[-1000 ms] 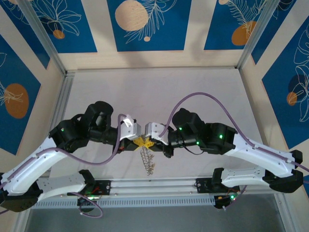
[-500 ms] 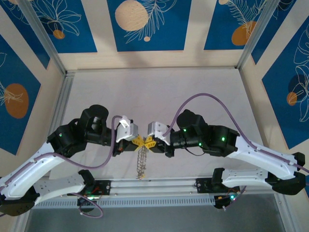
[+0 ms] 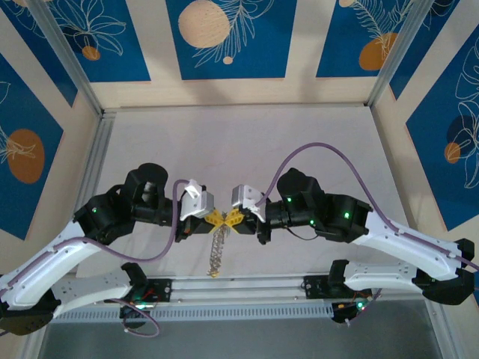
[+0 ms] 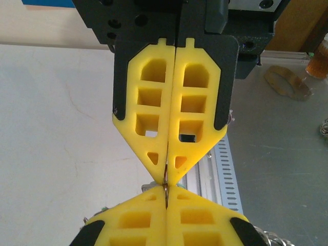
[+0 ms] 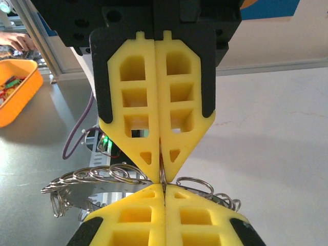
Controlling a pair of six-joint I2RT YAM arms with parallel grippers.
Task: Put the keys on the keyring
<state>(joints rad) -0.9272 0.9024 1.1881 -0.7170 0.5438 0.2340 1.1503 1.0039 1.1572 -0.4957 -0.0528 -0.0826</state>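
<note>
Pinch grip: your left gripper and right gripper, tip to tip, clamp closed on the keyring; ring chain dangles.

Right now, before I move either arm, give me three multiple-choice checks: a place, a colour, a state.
1. The left gripper and right gripper meet:
A) at the far left corner
B) over the table's near middle
C) beyond the right edge
2. The fingers are:
A) blue
B) yellow
C) red
3. The jaws are:
A) both open
B) left open only
C) both shut
Key: 1 B, tip to tip near the arm bases. 2 B, yellow in both wrist views. 3 C, each pair pinches the keyring's thin edge.
</note>
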